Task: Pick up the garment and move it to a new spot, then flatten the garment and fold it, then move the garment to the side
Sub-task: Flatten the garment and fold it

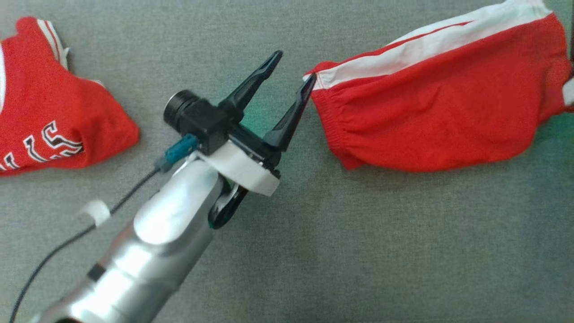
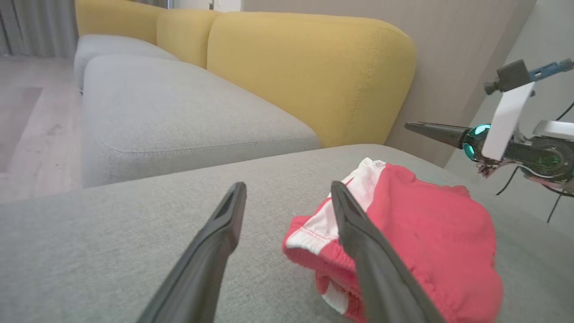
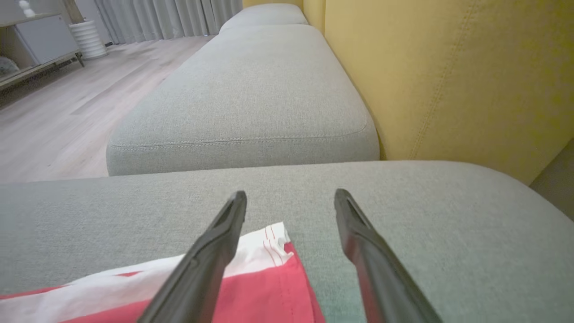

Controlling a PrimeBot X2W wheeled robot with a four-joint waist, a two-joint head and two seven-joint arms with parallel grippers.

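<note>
**As L gripper (image 1: 295, 67) and R gripper (image 3: 290, 197) stand empty, shorts (image 1: 439, 98) lie rumpled**

Since the shorts rest on the grey cushion (image 1: 358, 251) to the robot's right w/ nothing pinching them, the pick-and-move step is either done or not begun; can't tell which. L gripper's fingers are spread wide, one tip right at the waistband corner. R gripper's fingers are spread too, over the white-striped corner, no cloth between them. Shorts look doubled over and puffy, waistband bunched, so flattening, a tidy fold and the move aside prob. all remain.

Hard to make out: whether the L tip touches cloth or sits just beside it, and how high the R gripper hangs. Shorts' far right edge is cut off in head view. A second red item, a jersey (image 1: 54, 116), is cropped at the left, its lettering only partly readable
</note>
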